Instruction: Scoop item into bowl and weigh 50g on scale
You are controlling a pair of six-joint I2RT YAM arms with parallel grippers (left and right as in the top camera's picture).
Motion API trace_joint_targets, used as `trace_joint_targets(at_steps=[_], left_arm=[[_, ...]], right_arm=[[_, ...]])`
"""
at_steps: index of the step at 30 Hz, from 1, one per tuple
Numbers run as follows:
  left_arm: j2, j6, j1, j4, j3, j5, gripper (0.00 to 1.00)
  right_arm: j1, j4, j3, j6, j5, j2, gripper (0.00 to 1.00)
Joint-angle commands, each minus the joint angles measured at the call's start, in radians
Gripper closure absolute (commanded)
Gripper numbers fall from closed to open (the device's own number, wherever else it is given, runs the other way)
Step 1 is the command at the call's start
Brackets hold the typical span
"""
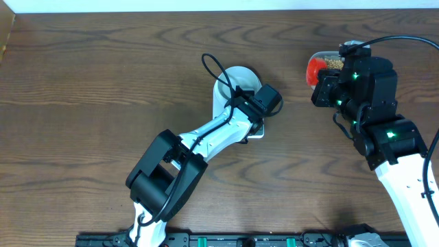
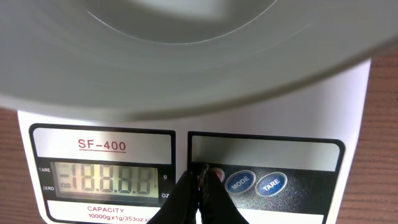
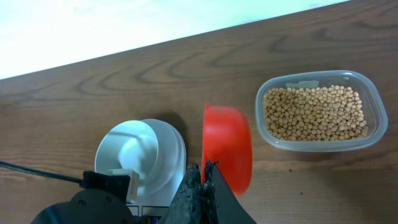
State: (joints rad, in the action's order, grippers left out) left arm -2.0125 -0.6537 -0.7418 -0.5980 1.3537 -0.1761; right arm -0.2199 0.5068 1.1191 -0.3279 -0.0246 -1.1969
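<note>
I see left gripper fully closed, tips touching scale button, bowl atop, right gripper pinching red scoop, beans at two o'clock.

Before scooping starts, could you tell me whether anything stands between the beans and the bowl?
Only the red scoop held by the right tool sits between them. The left tool is at the scale front, off that path.
</note>
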Motion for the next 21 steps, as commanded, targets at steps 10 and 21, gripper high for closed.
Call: trace_joint_targets(at_steps=[10,21], left_arm=[[-0.017,0.006,0.005,-0.037,0.004,-0.016,0.93],[0.102,0.006,0.005,-0.086,0.006,-0.016,0.93]], right_arm=[[0.007,0.003,0.025,0.015,0.019,0.0,0.99],[0.007,-0.011,0.026,0.016,0.019,0.0,0.99]])
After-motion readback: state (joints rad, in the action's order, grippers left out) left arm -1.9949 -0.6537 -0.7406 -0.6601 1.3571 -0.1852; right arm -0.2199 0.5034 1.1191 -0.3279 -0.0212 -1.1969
